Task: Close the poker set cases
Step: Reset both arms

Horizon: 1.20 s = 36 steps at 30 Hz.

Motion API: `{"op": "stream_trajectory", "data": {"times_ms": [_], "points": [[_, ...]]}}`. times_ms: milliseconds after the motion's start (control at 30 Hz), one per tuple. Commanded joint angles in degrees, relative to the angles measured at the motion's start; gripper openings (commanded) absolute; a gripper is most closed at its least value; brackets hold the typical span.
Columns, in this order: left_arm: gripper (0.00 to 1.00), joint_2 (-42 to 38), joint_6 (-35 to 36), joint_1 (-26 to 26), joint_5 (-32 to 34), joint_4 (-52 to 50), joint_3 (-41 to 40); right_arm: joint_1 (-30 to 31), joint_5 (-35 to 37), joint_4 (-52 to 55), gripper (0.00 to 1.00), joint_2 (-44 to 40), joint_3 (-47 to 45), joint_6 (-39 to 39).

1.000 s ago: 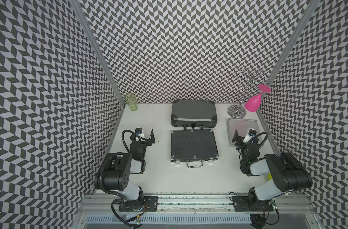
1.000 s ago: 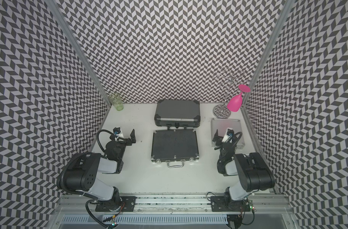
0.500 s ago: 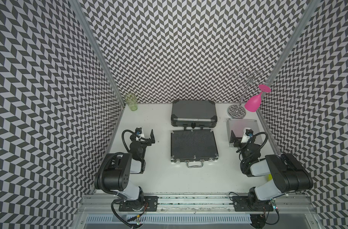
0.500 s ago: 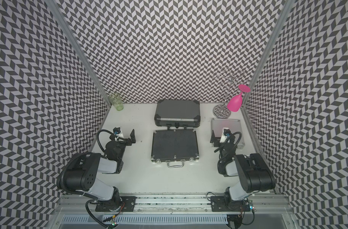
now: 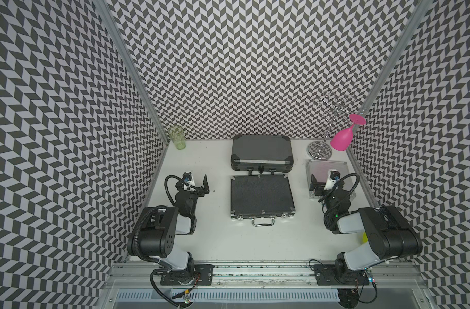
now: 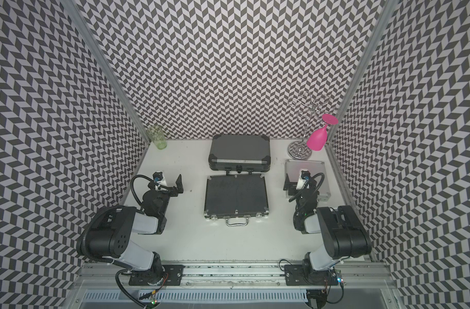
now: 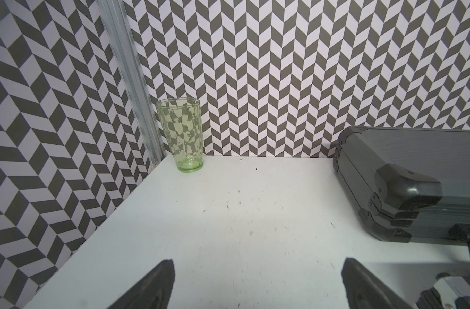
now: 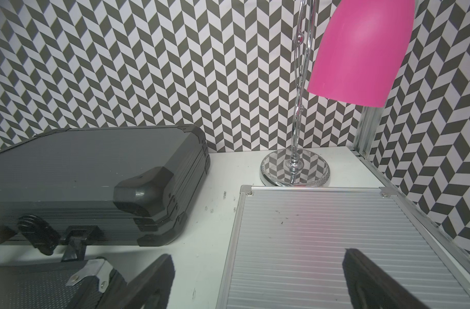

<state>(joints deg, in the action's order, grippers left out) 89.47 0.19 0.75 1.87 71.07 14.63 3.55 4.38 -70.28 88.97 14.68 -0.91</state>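
All three poker cases lie flat with their lids down, so we judge the closing largely done. We cannot tell whether the latches are fastened. The flat textured black case with a chrome handle (image 5: 262, 194) sits at the middle of the white bench (image 5: 209, 235). Its handle points to 6 o'clock, toward the arm bases, which we judge keeps the latch side within reach of both arms. The thick ribbed dark grey case (image 5: 262, 152) lies just beyond it at 12 o'clock, with its latch side also turned to 6 o'clock. The smaller silver ribbed aluminium case (image 5: 322, 168) lies at 2 o'clock, close to the side wall.

The right end effector (image 8: 258, 260) hangs over the silver lid with its jaws spread wide and empty. The left end effector (image 7: 258, 263) is equally wide and empty over bare bench at 9 o'clock, well apart from every case.

The bench is matt white and lightly speckled, walled on three sides by grey-and-white chevron panels (image 5: 255, 67). A green glass tumbler (image 5: 176, 137) stands in the 10 o'clock corner. A chrome wire stand (image 5: 320, 151) in the 1 o'clock corner carries an upside-down pink goblet (image 5: 342, 139).
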Motion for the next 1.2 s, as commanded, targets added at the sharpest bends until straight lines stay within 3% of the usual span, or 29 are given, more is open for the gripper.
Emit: {"op": "stream_trajectory", "data": {"times_ms": [0, 133, 233, 300, 400, 1167], "points": [[1.0, -0.38, 0.33, 0.21, 0.33, 0.39, 0.19, -0.31, -0.56, -5.47, 0.99, 0.71, -0.59, -0.24], [1.0, -0.39, 0.27, 0.2, 0.33, 0.39, 0.14, -0.29, -4.26, -10.17, 0.99, -0.86, -5.29, -1.91], [1.0, -0.36, 0.31, 0.21, 0.33, 0.39, 0.21, -0.99, 6.17, -11.66, 0.99, 0.02, -5.5, 3.37], [1.0, -0.42, 0.33, 0.21, 0.33, 0.39, 0.15, 0.75, 9.23, -8.58, 0.99, 0.96, -2.77, 1.75], [1.0, -0.42, 0.25, 0.21, 0.33, 0.47, 0.14, 1.11, 2.54, -4.34, 0.99, -0.13, -2.48, -0.88], [1.0, -0.42, 0.28, 0.19, 0.33, 0.41, 0.2, 0.66, 1.4, -7.18, 0.99, 0.82, -1.23, -0.75]]}}
